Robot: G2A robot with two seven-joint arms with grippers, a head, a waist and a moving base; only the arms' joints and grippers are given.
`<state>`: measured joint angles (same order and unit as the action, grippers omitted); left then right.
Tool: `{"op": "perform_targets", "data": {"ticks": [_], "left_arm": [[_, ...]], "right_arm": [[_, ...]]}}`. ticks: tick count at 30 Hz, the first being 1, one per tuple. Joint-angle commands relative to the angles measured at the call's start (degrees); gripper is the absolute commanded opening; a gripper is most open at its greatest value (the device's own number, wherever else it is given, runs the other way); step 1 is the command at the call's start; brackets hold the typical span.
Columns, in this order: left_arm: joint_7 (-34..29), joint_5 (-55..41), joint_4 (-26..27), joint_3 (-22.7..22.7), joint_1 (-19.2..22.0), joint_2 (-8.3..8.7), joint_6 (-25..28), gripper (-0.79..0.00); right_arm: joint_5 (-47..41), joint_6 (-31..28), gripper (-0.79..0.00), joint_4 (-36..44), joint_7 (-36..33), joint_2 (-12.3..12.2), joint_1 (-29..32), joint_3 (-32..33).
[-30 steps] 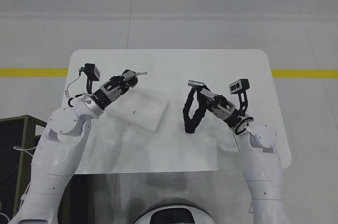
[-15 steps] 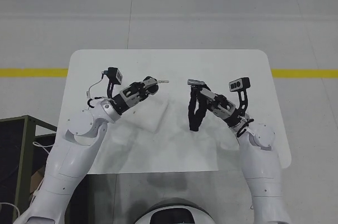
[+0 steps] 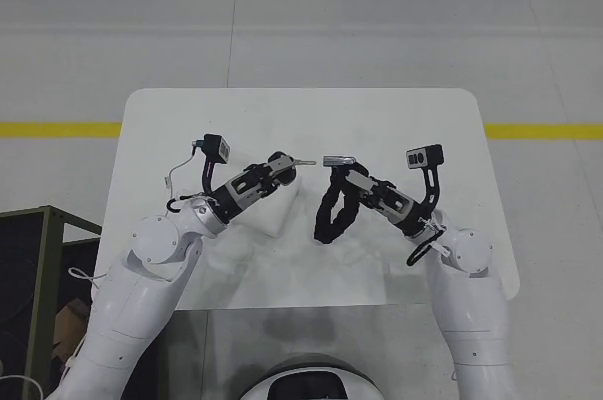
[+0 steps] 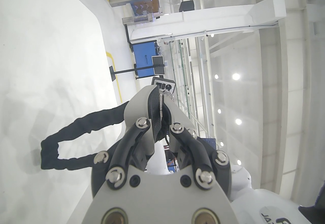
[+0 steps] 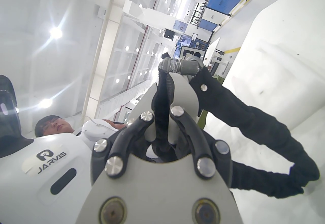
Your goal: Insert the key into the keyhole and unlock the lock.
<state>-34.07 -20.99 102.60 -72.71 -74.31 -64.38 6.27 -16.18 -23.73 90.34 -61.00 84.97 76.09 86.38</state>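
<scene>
Silver key [image 3: 301,161], clamped in my left gripper [image 3: 281,166], faces the lock cylinder [image 3: 338,160] at its 3 o'clock. My right gripper [image 3: 356,178] pinches the black cable [image 3: 329,215]. Align axes before advancing.

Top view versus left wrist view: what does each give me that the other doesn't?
Top view: the key tip facing the lock across a gap, both held over the table. Left wrist view: the key blade pinched edge-on in the left end effector. Both: the lock's black cable loop.
</scene>
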Motion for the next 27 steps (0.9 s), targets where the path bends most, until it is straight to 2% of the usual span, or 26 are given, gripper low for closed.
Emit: {"op": "perform_targets", "data": {"ticks": [1,27], "left_arm": [[0.01,0.45,0.22,0.00,-0.09,-0.11,0.21,-0.785],[-0.23,2.65,2.01,-0.26,-1.58,-1.30,-1.20,-0.785]], "right_arm": [[0.03,-0.28,-0.785,0.04,0.14,-0.21,0.08,-0.28],[1.23,-2.25,-0.785,2.48,3.71,-2.96,1.95,-2.53]]}}
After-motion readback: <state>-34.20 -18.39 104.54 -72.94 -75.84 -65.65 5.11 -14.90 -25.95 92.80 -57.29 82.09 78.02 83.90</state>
